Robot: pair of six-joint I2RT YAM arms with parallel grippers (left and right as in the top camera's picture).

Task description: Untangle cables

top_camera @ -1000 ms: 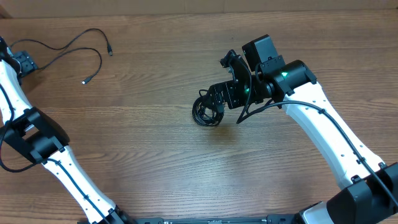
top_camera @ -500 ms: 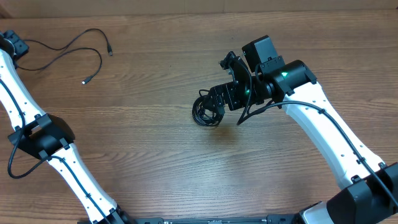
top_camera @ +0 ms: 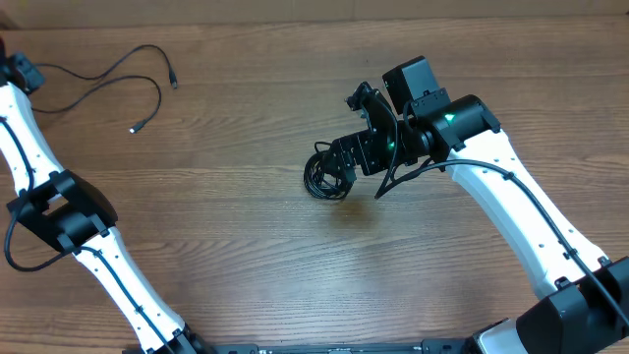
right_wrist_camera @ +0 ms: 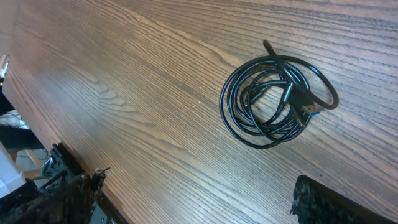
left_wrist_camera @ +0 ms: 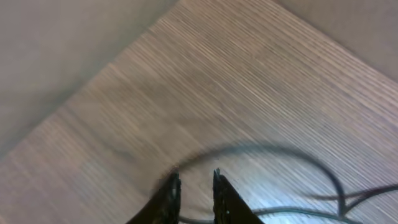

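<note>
Two claws: right claw spread above the coil, likely to grab; left claw narrowed at loose cable, grip unclear.

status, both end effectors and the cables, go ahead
Left end effector nearly closed beside loose cable, grip unclear. Right end effector open near coiled cable, not touching. Nothing seen in the way.

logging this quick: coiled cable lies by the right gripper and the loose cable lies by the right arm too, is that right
No: the loose cable lies by the left arm, as the overhead view shows. The coiled cable does lie by the right gripper.
</note>
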